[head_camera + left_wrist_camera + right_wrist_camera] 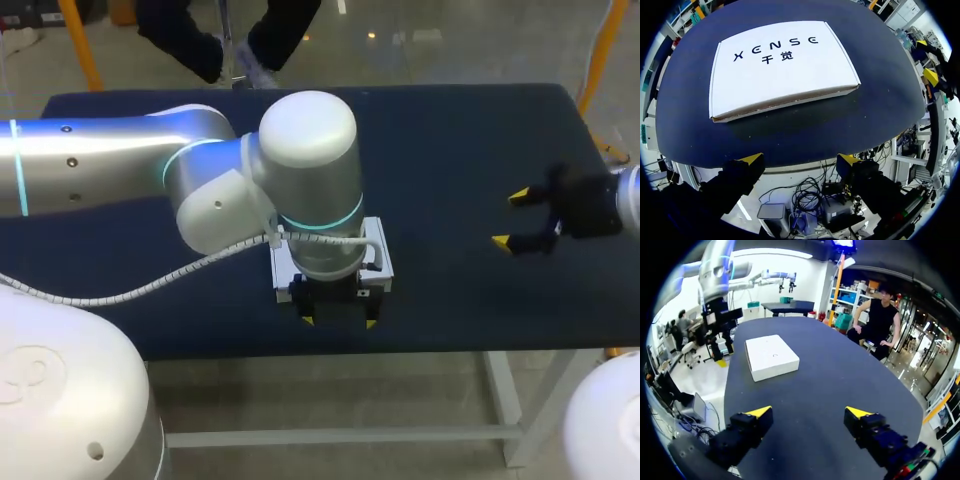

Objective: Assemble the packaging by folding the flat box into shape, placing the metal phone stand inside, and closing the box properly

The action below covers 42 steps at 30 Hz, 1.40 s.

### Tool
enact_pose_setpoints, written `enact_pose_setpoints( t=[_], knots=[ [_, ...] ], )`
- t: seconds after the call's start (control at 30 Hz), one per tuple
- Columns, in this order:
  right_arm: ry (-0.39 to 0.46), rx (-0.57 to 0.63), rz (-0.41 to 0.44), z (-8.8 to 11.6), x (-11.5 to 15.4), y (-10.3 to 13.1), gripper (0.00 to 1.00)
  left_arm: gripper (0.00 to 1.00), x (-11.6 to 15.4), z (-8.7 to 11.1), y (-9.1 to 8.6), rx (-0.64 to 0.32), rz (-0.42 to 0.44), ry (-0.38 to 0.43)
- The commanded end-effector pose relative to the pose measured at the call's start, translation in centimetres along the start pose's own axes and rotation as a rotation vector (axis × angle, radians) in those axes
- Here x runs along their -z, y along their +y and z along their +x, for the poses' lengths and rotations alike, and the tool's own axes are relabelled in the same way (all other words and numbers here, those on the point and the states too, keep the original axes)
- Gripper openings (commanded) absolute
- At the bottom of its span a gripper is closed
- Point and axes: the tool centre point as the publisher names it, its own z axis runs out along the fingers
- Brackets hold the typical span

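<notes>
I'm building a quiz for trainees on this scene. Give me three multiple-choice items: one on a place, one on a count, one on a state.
1. Where is the white box relative to the left gripper?
A. Clamped in it
B. Ahead of it, on the table
C. On the floor
2. How many boxes are on the table?
A. Three
B. Two
C. One
3. What state is the box in?
A. Folded into shape, lid down
B. A flat sheet
C. Open, flaps up
Answers: 1 B, the left wrist view shows it lying beyond that gripper, untouched. 2 C, both wrist views show a single box. 3 A, it has side walls and a flat closed top.
</notes>
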Motion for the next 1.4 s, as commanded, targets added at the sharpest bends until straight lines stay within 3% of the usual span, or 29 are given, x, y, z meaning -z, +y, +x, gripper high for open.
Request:
enact_pose_setpoints(
  t=[0.03,0.33,1.1,1.4],
  knots=[
    [-0.010,0.006,-0.197,0.0,0.3,-0.4,1.00,1.00,-0.6,0.9,-0.9,0.014,-0.002,-0.052],
    [-0.011,-0.004,-0.220,-0.4,0.1,-0.5,1.00,1.00,-1.5,0.5,-2.9,0.121,-0.004,-0.103],
    [-0.011,-0.004,-0.220,-0.4,0.1,-0.5,1.00,1.00,-2.7,-1.1,-8.8,0.195,-0.005,-0.109],
    [-0.011,-0.004,-0.220,-0.4,0.1,-0.5,1.00,1.00,-3.6,-2.5,-12.0,0.228,-0.002,-0.122]
  ],
)
